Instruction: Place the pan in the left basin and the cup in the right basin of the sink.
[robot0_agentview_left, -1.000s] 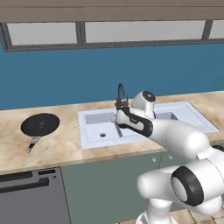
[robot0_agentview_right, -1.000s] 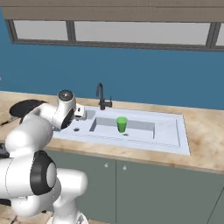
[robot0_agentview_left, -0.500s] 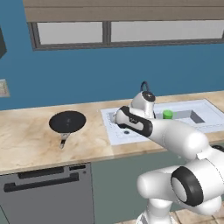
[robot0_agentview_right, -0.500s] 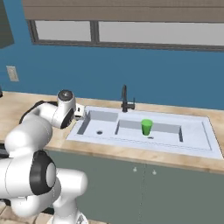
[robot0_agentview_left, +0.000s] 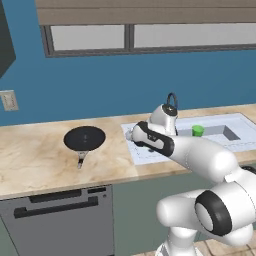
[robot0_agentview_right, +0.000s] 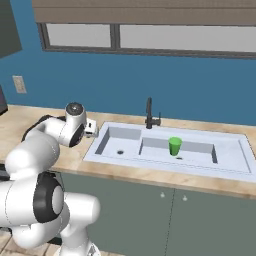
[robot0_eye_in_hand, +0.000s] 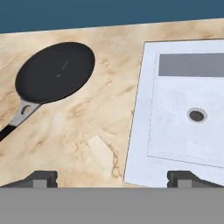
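We see the pan (robot0_agentview_left: 84, 138) lying on the marble tabletop (robot0_agentview_left: 35, 160), well left of the sink (robot0_agentview_right: 235, 155). The cup (robot0_agentview_right: 174, 146) stands upright in the right basin (robot0_agentview_right: 200, 152). Our jaws, spread wide and holding nothing, hover over the tabletop beside the left basin (robot0_eye_in_hand: 183, 118).

In the left base view our arm hides the left basin (robot0_agentview_left: 137, 150) almost wholly, and the cup (robot0_agentview_left: 198, 130) shows just its top above the arm. In the hand view the pan (robot0_eye_in_hand: 55, 72) handle runs off the left edge, and the basin is cut at the right.
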